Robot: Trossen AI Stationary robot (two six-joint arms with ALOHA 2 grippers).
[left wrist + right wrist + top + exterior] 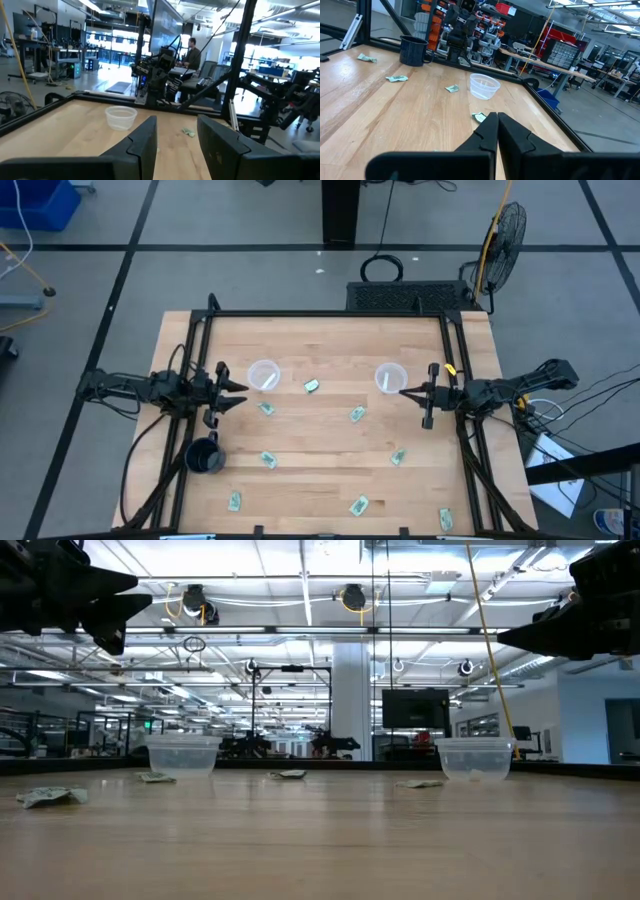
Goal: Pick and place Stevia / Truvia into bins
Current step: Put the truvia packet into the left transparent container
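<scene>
Several pale green and white Stevia packets lie flat and scattered on the wooden table, among them one point(311, 386) between the cups, one point(266, 408) near the left cup and one point(356, 414) toward the right. Two clear round cups stand upright, the left point(263, 375) and the right point(390, 377). My left gripper point(235, 387) hovers open beside the left cup; its wrist view shows the open fingers point(177, 145), the right cup point(121, 118) and a packet point(188, 132). My right gripper point(405, 391) hovers shut beside the right cup; its wrist view point(497, 131) shows the left cup point(485, 86) and a packet point(479, 117).
A black mug point(204, 457) stands near the table's left near side, also in the right wrist view point(413, 50). More packets lie along the near edge point(359, 505). Dark frame rails run along both sides point(195, 340). Other packets lie between the cups and the near packets.
</scene>
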